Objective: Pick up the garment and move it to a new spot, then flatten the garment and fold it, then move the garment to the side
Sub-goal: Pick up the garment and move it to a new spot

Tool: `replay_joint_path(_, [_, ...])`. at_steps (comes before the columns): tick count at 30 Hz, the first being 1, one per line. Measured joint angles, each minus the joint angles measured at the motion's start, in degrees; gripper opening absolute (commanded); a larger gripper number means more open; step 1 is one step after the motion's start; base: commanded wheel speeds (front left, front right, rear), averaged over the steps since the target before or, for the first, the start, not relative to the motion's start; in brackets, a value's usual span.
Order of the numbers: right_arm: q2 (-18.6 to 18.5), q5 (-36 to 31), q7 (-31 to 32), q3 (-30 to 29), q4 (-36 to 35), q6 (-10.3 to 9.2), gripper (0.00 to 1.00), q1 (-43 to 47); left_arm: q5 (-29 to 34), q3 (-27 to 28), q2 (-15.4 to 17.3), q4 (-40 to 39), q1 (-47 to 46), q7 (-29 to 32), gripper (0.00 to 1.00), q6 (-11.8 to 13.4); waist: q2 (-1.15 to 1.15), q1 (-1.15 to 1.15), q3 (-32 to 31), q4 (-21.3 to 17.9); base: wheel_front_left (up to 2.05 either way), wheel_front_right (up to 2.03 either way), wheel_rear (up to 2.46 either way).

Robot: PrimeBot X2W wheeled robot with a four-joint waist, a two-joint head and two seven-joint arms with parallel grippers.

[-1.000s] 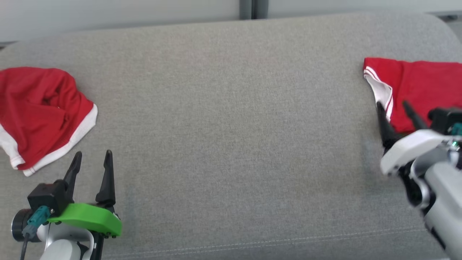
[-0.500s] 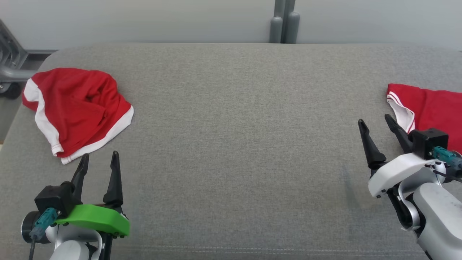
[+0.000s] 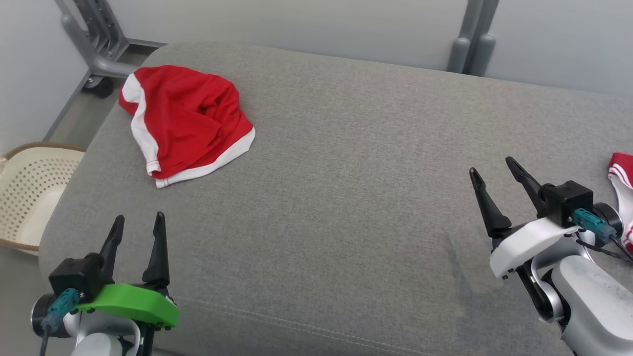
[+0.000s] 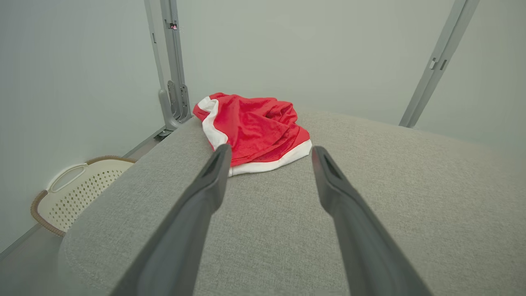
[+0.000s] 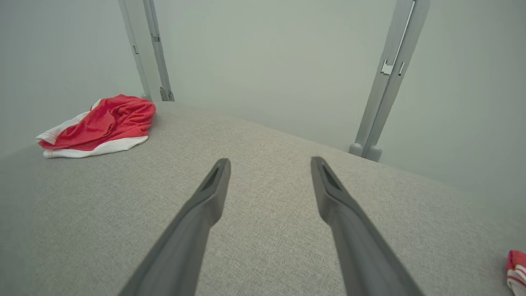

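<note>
Head cam has swung left over the last second. The whole frame shifted, so that's the camera, not the cloth. The bench's left end is now in frame and its right end is nearly cut off. I read this as lining up on the next pickup; nothing is grabbed yet.

Left to right:
- laundry basket (image 3: 29,188) on the floor, off the left end and below the edge. Wheeled frame leg (image 3: 94,44) stands behind it.
- crumpled red garment (image 3: 185,123), white trim, heaped on the far-left corner of the grey cushion (image 3: 346,173), close to the left and back edges. Not flattened, not folded.
- left gripper (image 3: 139,217): fingers spread wide, empty, near the front edge. The heap is straight ahead in its wrist view, with bare cushion between them.
- mid cushion is a big open stretch, probably the best place to lay the garment out and flatten it.
- right gripper (image 3: 491,165): also spread wide, empty, over the right part, well apart from the heap.
- second red piece (image 3: 622,183), white stripes, cut off by the frame edge just beside the right wrist. It may be already folded, can't confirm.
- grey post (image 3: 470,44) behind the back edge, wall right behind it.

Edges: the left end is rounded and drops toward the basket, so a sloppy lift could spill cloth over it. Dragging the heap toward the centre looks safer. There's little room behind and plenty to the right.
</note>
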Motion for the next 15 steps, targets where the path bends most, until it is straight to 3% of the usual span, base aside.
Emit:
replay_joint_path(7, [-0.9,-1.7,0.0,0.6,-2.6,0.0,1.0,-0.1,-5.0,2.3,0.4,0.2,-1.8,1.9,1.0,-2.5,0.0,0.0,1.8,3.6,0.0,0.0,0.0])
replay_joint_path(15, [-5.3,-4.4,1.6,0.0,-6.8,0.0,1.0,-4.1,-13.0,4.7,1.4,3.4,-13.8,12.7,1.0,-4.8,0.0,0.0,7.3,4.5,0.0,0.0,0.0])
